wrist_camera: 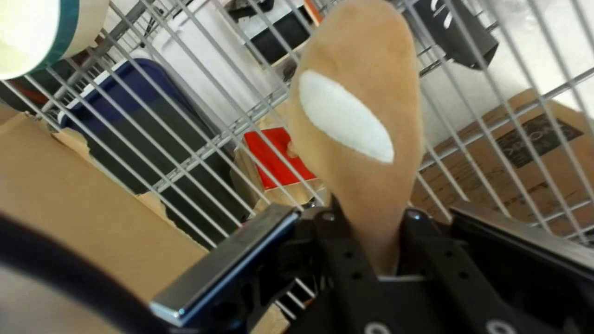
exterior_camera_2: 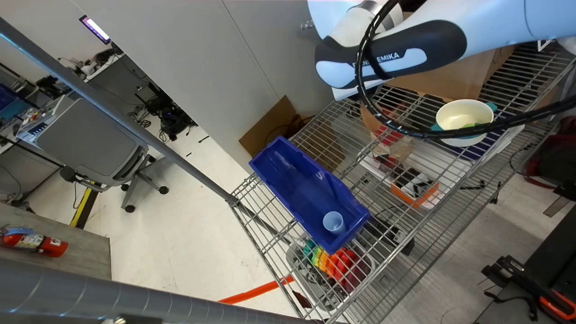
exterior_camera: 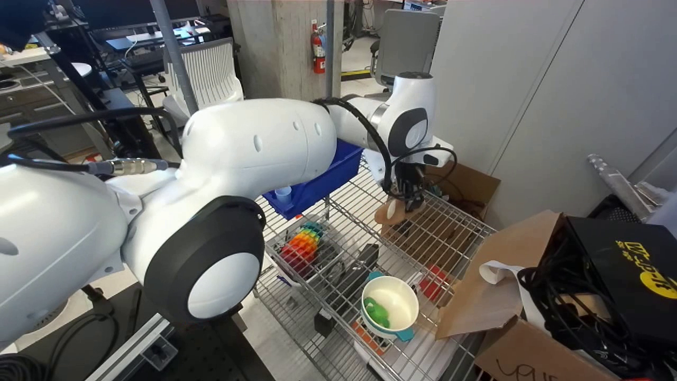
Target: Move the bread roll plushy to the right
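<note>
The bread roll plushy [wrist_camera: 366, 55] is tan and oblong with a white oval patch. It also shows in an exterior view [exterior_camera: 382, 214] over the wire shelf. My gripper [wrist_camera: 369, 218] is shut on one end of the plushy, with a finger on each side of it. The plushy sticks out past the fingertips in the wrist view. The gripper also shows in an exterior view [exterior_camera: 413, 200], low over the far part of the shelf. The arm and its cable hide the gripper in an exterior view. I cannot tell whether the plushy touches the shelf.
A round green-and-white bowl [exterior_camera: 398, 301] with a green toy [exterior_camera: 376, 312] inside stands on the wire shelf. A blue bin [exterior_camera_2: 310, 189] with a light blue cup [exterior_camera_2: 334, 222] sits on the shelf. An open cardboard box [exterior_camera: 497, 259] is beside the bowl.
</note>
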### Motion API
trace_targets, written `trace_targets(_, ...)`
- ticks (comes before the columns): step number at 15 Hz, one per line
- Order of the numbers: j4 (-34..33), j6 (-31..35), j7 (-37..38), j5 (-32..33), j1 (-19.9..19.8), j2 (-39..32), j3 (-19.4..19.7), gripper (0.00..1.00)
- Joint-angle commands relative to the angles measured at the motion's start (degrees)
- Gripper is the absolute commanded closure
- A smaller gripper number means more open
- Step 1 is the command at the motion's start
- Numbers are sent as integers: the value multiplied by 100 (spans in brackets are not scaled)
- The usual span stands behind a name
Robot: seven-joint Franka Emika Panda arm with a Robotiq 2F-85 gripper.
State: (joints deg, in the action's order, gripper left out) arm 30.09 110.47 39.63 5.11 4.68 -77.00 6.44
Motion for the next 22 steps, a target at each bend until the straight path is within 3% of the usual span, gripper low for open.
trace_targets(1, -363, 392, 752, 435, 85, -427, 557, 97)
trace_targets(8, -296, 160, 1962, 1000, 239, -792, 1359, 97)
trace_targets(9, -294, 147, 2052, 993, 244, -841, 1399, 61)
trace_targets(11, -297, 161, 2154, 952, 233, -919, 1422, 55)
trace_targets(12, -814, -66, 2162, 1023, 107, -1211, 1314, 47)
trace_targets(13, -114, 198, 2245, 1109, 195, -803, 1186, 40)
trace_targets(18, -423, 141, 2042, 829, 89, -816, 808, 2)
trace_targets(21, -983, -261, 1615, 492, -20, -925, 421, 0)
trace_targets(22, -625, -288, 1411, 349, 14, -649, 254, 0)
